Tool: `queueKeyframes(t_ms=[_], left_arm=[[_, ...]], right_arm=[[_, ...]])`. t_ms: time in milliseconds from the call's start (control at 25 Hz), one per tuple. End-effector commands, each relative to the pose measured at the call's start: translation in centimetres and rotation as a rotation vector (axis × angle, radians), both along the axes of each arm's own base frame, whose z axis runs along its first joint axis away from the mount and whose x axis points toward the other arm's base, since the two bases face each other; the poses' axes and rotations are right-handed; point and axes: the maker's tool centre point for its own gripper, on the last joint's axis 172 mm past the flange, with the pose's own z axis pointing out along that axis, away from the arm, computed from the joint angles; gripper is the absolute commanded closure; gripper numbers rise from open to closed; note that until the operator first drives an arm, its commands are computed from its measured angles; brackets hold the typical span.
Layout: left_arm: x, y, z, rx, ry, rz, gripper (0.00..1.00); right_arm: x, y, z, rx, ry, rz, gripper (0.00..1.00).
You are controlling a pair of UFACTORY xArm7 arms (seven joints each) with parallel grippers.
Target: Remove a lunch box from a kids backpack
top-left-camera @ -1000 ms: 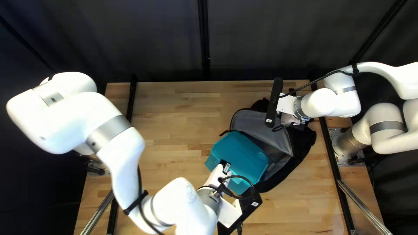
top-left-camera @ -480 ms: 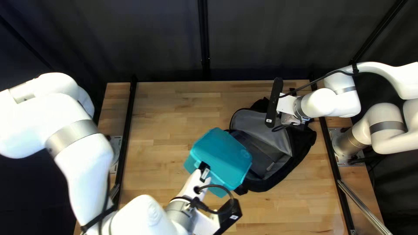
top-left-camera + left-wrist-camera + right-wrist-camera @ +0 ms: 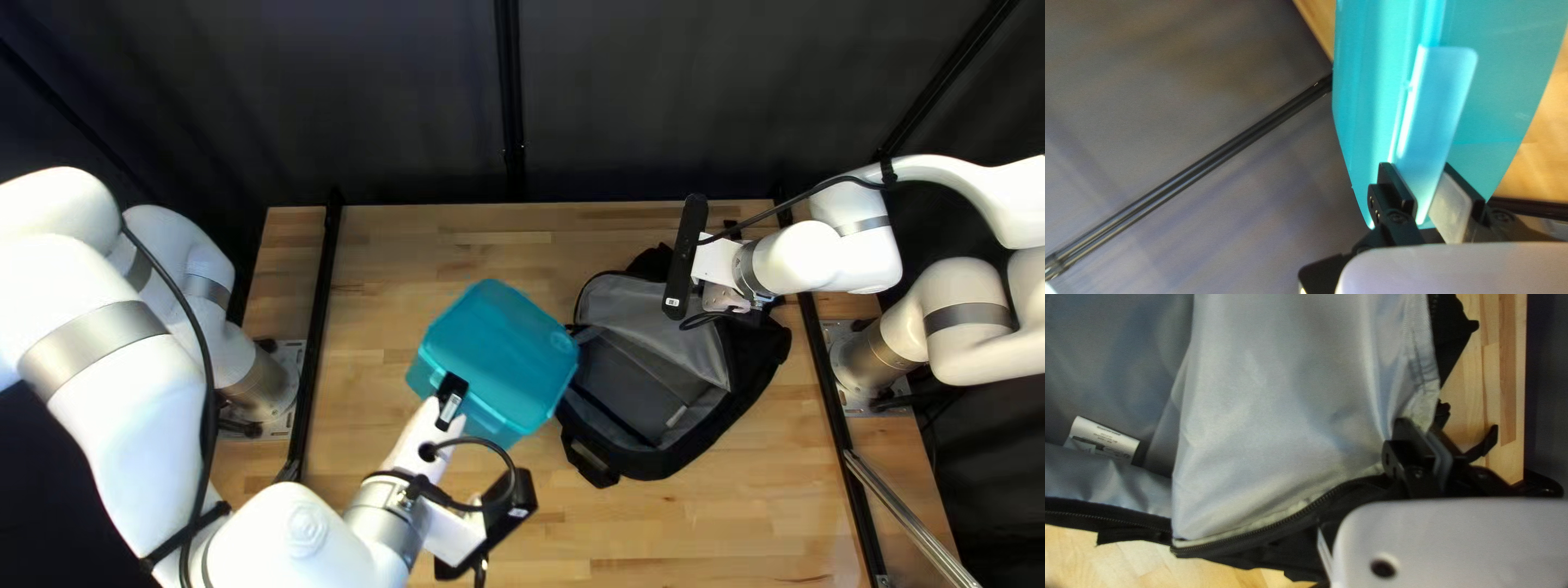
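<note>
The teal lunch box (image 3: 495, 354) is held off to the left of the backpack (image 3: 642, 376), apart from it. My left gripper (image 3: 449, 401) is at its lower left edge; in the left wrist view my left gripper (image 3: 1423, 198) is shut on a raised latch flap (image 3: 1437, 103) of the lunch box. The backpack lies unzipped, grey lining showing. My right gripper (image 3: 713, 310) reaches over its far right part, fingertips hidden from above. In the right wrist view my right gripper (image 3: 1426, 441) is shut on the edge of the backpack's flap (image 3: 1301, 403).
Wooden table (image 3: 435, 250) surface extends left of the backpack and in front of it. Dark rails (image 3: 314, 327) run along both table sides. A metal bar (image 3: 909, 523) lies at the right. The dark curtain (image 3: 653, 98) hangs behind the far edge.
My left arm has drawn the lunch box leftward, from over the backpack to beside it, uncovering the bag's interior. My right arm has stayed in place.
</note>
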Motion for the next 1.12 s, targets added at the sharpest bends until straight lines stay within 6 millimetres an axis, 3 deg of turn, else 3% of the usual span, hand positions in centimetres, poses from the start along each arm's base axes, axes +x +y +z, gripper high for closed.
queueKeyframes(t_ms=[40, 360, 680, 1120], left_arm=[[-0.2, 2.9, -1.4, 0.090, -0.017, -0.004, 1.00], [-1.3, 9.3, -6.2, 0.193, -0.027, 0.031, 1.00], [-4.3, 12.4, -8.9, 0.215, -0.033, 0.096, 1.00], [-2.2, 15.5, -13.6, 0.167, -0.085, 0.235, 1.00]], right_arm=[[0.0, 0.0, 0.0, 0.000, 0.000, 0.000, 1.00], [0.0, 0.0, 0.0, 0.000, 0.000, 0.000, 1.00], [0.0, 0.0, 0.0, 0.000, 0.000, 0.000, 1.00], [0.0, 0.0, 0.0, 0.000, 0.000, 0.000, 1.00]])
